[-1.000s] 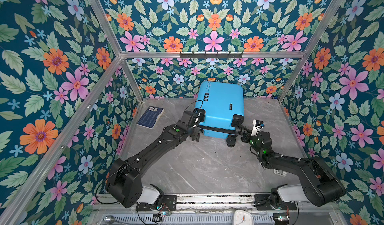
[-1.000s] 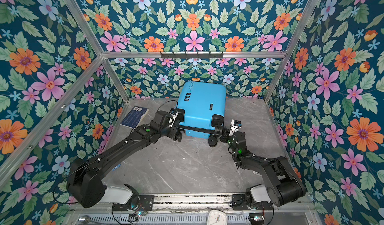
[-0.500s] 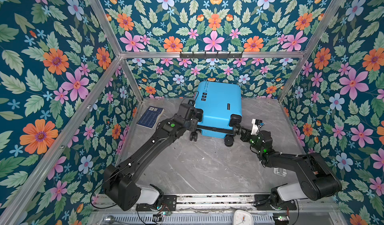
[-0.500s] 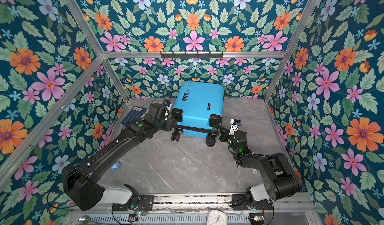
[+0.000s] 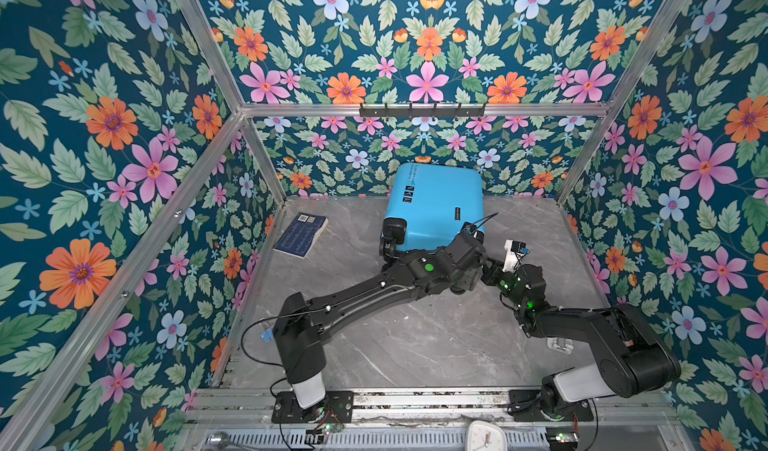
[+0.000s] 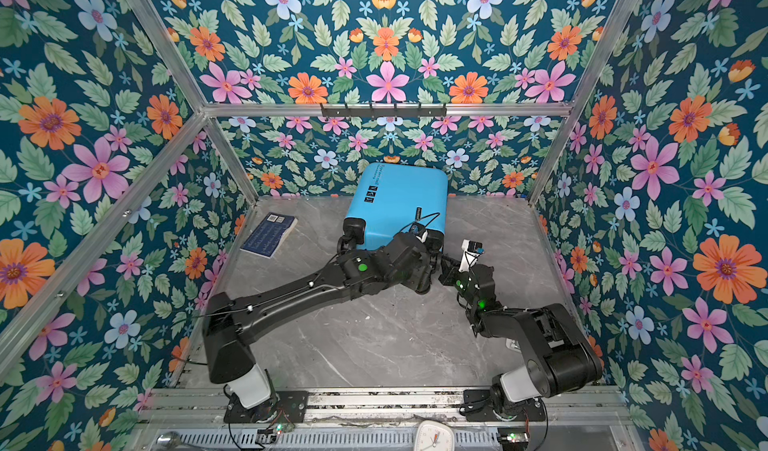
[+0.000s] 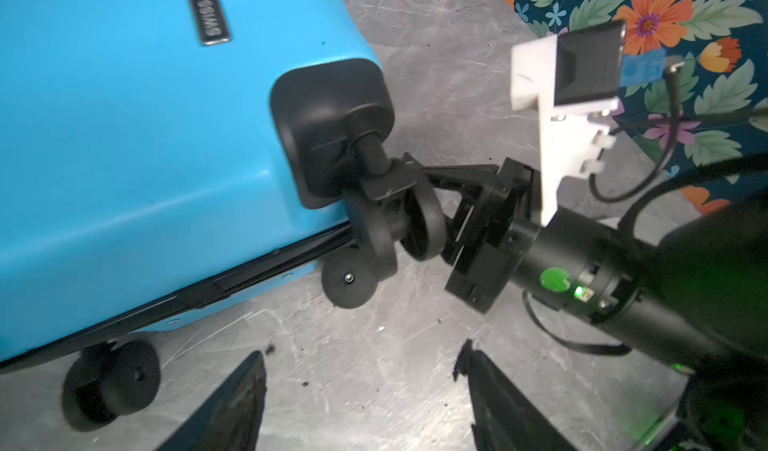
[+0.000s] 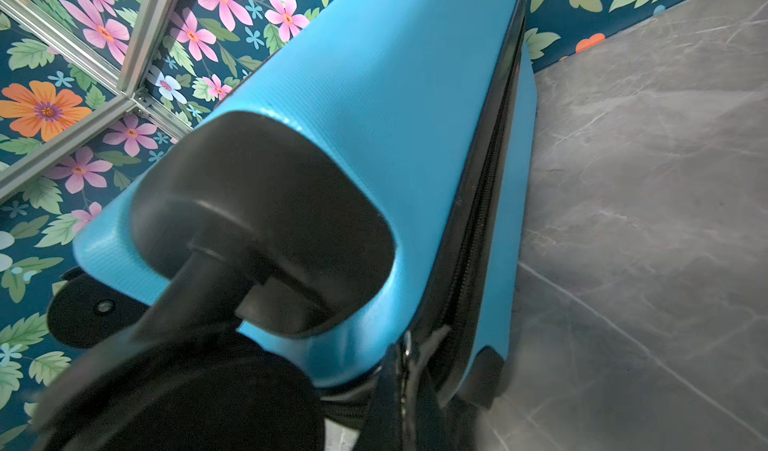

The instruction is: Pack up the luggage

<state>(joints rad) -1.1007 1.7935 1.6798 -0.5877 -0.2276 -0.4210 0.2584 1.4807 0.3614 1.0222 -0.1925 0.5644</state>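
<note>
Near the left edge of the worktop (image 5: 395, 345) a dark-blue book (image 5: 301, 235) lay unpacked, and the suitcase (image 5: 436, 207) lay flat and closed at the middle of the back edge, wheels facing the front. The left gripper (image 7: 363, 355) hovered released and empty over bare worktop just before those wheels, probably ready to steady the shell. Beside the right front wheel (image 7: 415, 220), the right gripper (image 8: 401, 386) was clenched on the zip pull (image 8: 405, 345), apparently to run the zip open.

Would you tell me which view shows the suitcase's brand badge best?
The left wrist view: the badge on the luggage is close and readable. In both top views it is a tiny dark mark; the right wrist view does not show it.
</note>
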